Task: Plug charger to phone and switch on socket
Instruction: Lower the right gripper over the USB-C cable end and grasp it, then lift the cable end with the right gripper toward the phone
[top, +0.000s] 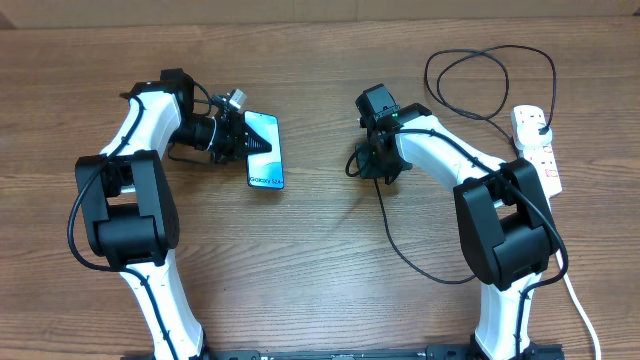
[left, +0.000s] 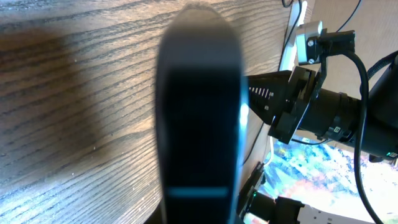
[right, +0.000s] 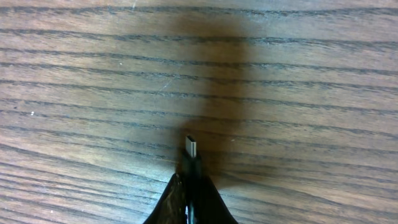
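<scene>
A brown wood-grain tabletop fills nearly the whole overhead view, its grain running side to side. Along the far edge lies a paler tan strip, perhaps floor or wall. Soft, even light casts faint shadows on the wood.

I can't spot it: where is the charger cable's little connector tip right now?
In the right wrist view the connector tip pokes from the right gripper; overhead, that gripper sits near the middle of the table, right of the phone.
</scene>
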